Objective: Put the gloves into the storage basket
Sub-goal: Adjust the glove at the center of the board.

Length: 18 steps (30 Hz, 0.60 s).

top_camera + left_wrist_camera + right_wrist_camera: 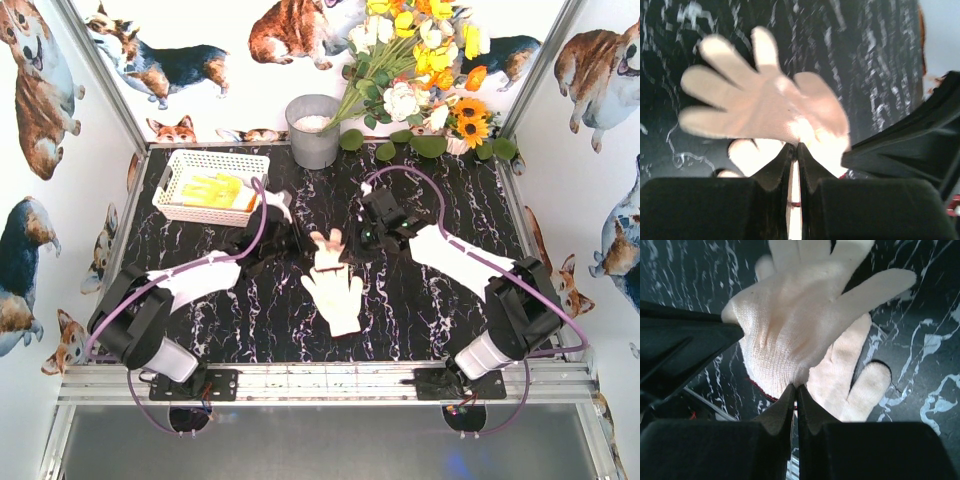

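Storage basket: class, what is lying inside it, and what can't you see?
A yellow glove lies inside the storage basket. A purple cable covers part of its right end; anything beneath the glove is hidden.

A black counter veined with white fills the stall. White walls printed with corgis close it in at the back and on both sides, with slanting metal posts at the back corners. A grey bucket stands at the back edge, just beside a bunch of yellow, white and orange flowers. An aluminium rail runs along the near edge. The light is bright and even.
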### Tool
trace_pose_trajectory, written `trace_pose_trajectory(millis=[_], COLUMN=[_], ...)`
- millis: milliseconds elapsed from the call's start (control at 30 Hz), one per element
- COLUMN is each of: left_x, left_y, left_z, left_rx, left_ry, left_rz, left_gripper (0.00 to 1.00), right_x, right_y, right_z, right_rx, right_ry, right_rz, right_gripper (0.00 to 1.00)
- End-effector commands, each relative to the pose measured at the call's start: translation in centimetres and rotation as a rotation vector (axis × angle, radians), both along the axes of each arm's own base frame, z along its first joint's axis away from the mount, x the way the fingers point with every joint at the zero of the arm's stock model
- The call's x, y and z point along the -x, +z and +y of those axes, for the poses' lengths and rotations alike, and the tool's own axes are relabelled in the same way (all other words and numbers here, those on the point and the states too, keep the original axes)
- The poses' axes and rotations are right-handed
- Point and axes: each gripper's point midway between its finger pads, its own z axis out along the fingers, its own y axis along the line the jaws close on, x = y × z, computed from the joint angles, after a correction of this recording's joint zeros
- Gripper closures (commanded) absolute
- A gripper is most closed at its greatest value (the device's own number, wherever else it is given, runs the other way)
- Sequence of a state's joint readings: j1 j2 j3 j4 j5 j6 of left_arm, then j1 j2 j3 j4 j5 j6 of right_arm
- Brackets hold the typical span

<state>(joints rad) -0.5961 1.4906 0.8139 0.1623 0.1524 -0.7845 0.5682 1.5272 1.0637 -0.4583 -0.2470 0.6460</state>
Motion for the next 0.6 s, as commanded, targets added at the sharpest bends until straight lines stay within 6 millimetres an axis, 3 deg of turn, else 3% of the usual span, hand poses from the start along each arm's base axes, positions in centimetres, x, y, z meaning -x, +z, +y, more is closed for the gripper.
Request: trace_pose_trajectory(millis=[0,200,367,567], left_x=[2.0,4.4,6.2,7.5], left_y=[-3.0,-5.7,-6.0,-6.5], left_z=[0.3,0.1,-0.6,-0.1], left_rx=[0.022,-0.003,0.007,-0.001], left_ry=[-0.025,-0.107,-0.148,-0.142], left_rz=[0.078,0.182,0.207,0.237], left_gripper=[1.0,1.0,1.0,1.0], right_x=[1.4,4.3,6.0,7.0], right_y=[-0.2,-2.4,-3.3,-3.4], right_z=[0.2,-0.8,-1.3,-1.6], right_rx=[-0.035,-0.016,-0.008,0.009], right_ry=[0.06,0.1,0.122,0.134], right_rz=[0.006,0.084,0.129,0.132], right_gripper=[1.0,1.0,1.0,1.0])
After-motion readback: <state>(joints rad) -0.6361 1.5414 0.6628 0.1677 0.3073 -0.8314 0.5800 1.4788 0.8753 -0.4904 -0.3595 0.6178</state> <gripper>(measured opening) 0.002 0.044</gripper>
